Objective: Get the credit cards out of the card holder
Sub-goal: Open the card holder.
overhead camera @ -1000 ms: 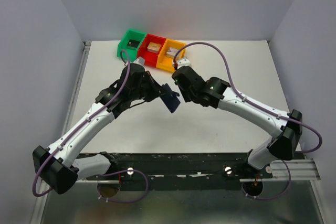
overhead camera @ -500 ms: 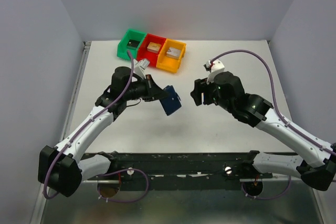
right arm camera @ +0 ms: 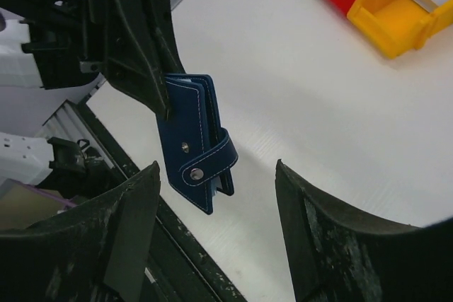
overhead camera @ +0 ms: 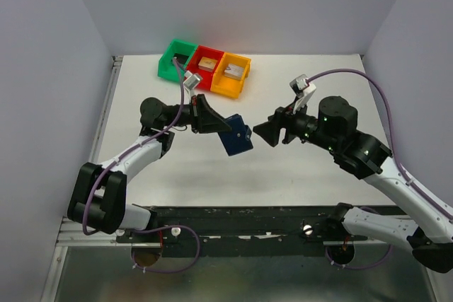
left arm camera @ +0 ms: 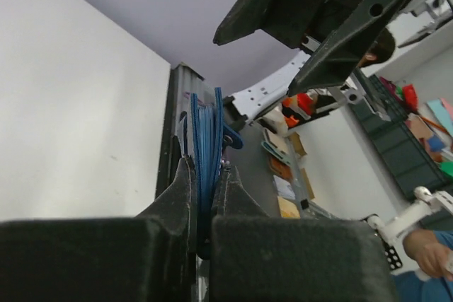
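Left tool (overhead camera: pixel 221 129): clenched on one edge of the card holder (overhead camera: pixel 236 142), holding it above the counter (overhead camera: pixel 297 167) at mid-frame in the top view.
Card holder: folded shut, strap unsnapped, loose at its edge.
Right tool (overhead camera: pixel 265 134): released, jaws wide, just right of the card holder, not touching it.
Bins (overhead camera: pixel 205 67): green, red, orange, in a row at upper left of centre.

White-and-black arms (overhead camera: pixel 134 159), purple cables (overhead camera: pixel 343 71)
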Action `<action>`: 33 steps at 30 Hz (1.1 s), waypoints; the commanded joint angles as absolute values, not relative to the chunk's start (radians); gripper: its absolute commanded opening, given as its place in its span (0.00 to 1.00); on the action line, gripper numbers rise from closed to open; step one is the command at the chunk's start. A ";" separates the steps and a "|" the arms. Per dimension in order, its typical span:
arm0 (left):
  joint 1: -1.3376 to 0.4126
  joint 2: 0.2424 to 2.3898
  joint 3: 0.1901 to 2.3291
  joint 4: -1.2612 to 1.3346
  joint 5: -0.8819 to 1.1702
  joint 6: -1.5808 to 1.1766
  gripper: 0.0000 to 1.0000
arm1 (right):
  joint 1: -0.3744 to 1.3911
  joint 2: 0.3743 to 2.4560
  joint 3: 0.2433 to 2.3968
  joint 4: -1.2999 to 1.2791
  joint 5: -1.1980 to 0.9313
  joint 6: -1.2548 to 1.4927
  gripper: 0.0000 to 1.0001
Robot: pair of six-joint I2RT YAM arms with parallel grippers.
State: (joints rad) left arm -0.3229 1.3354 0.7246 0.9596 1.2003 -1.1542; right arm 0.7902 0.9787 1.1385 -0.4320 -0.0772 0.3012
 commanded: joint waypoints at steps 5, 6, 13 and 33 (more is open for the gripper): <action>-0.394 1.345 0.796 1.600 1.367 -1.419 0.00 | 0.766 0.945 1.147 -0.399 -0.205 0.328 0.72; -0.400 1.339 0.799 1.601 1.373 -1.416 0.00 | 0.761 0.943 1.143 -0.397 -0.218 0.339 0.72; -0.426 1.310 0.837 1.601 1.400 -1.399 0.00 | 0.727 0.922 1.118 -0.328 -0.322 0.388 0.71; -0.454 1.322 0.942 1.600 1.379 -1.413 0.00 | 0.726 0.962 1.078 -0.255 -0.548 0.417 0.63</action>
